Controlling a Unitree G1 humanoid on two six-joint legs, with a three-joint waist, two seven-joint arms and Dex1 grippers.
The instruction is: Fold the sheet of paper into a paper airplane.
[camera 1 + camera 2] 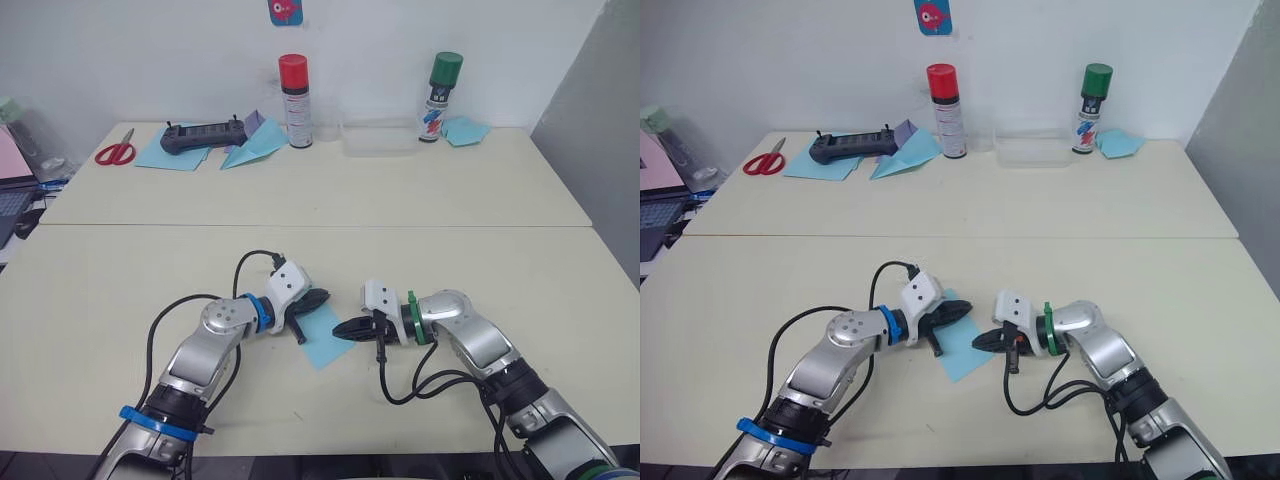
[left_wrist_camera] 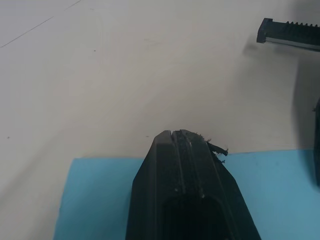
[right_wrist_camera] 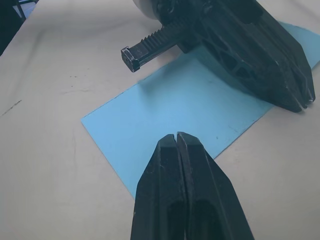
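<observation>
Sheet of paper lies flat on the tabletop near its front edge, about midway along it, still a plain light blue rectangle. My left jaws clenched, empty, tips over the sheet's far edge. My right jaws clenched too, nothing between them, tips over the sheet's right edge. The two come at the sheet from opposite sides, tips close together. Along the far edge: red scissors, black controller on blue paper, wider blue dart with lilac piece, red-capped can, clear tray, green-capped can, small blue paper lump
</observation>
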